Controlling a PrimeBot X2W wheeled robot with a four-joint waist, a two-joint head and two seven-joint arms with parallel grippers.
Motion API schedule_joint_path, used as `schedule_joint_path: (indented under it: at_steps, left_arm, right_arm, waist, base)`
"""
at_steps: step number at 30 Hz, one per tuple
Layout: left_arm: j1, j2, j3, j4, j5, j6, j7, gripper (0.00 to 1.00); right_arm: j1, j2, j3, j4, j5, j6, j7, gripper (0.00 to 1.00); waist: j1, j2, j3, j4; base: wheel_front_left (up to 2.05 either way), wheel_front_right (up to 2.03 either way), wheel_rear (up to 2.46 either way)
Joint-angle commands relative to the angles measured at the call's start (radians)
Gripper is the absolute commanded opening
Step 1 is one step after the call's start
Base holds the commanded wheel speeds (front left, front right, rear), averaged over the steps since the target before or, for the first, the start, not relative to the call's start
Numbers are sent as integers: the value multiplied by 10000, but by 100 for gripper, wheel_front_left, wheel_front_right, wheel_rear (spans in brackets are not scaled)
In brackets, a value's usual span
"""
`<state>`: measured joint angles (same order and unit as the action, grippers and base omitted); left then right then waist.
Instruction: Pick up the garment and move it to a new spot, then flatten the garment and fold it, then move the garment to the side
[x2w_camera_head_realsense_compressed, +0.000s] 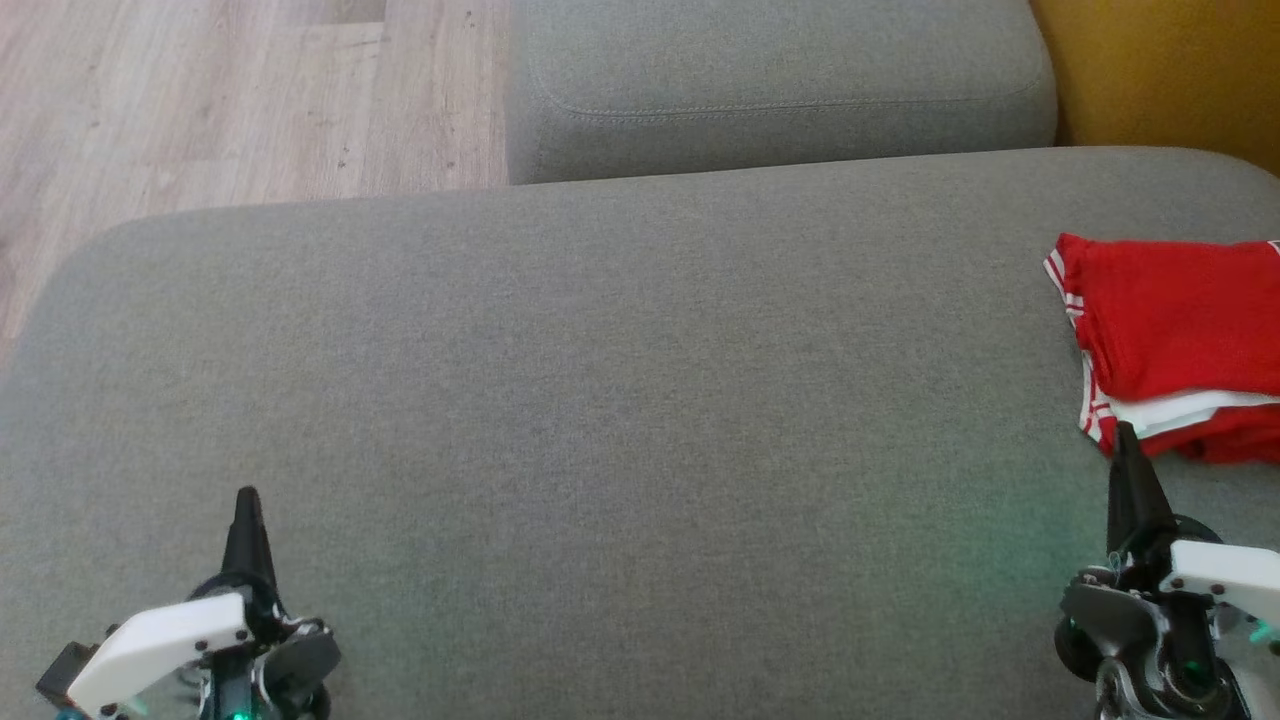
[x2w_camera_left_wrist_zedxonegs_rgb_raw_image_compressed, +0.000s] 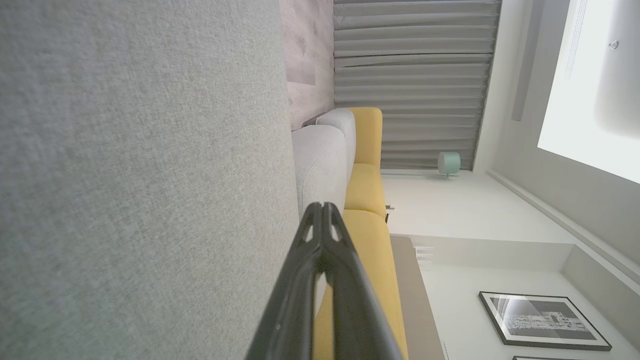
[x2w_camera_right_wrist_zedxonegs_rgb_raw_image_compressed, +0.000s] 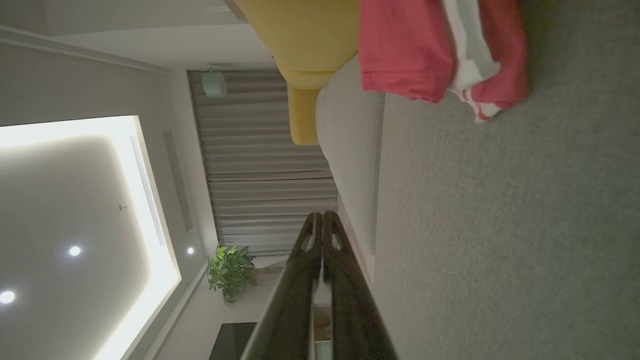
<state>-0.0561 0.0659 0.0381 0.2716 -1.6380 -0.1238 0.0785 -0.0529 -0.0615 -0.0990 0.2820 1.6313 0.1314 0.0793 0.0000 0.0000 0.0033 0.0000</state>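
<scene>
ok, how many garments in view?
1. The red garment lies on the couch, at its right edge, just beyond the right gripper; more may be hidden past the frame.

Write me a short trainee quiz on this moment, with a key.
1. True or false: the left gripper holds the garment.
2. Pick one: on the grey cushion, the garment lies at the robot's A) left, B) middle, C) right.
3. Fill in: the right gripper has its fingers ____ (open or shut).

Key: 1 false, it is shut on nothing, far from the garment. 2 C. 3 shut.
</scene>
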Motion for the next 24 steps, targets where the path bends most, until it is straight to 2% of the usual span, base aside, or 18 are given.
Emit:
schedule_joint_path:
  at_steps: [1,24]
  left_arm:
    - [-489,102,400,-281,-4,-69,60,0]
    - [-495,41,485,-277,68,-69,128,0]
  right_arm:
    - [-520,-128,185,-392,50,-7,72,0]
    - [-527,-71,104,-387,-18,-7,137,0]
  waist:
    - [0,0,-2,0]
    - [0,0,-2,0]
  base:
    - [0,0,0]
    - [0,0,0]
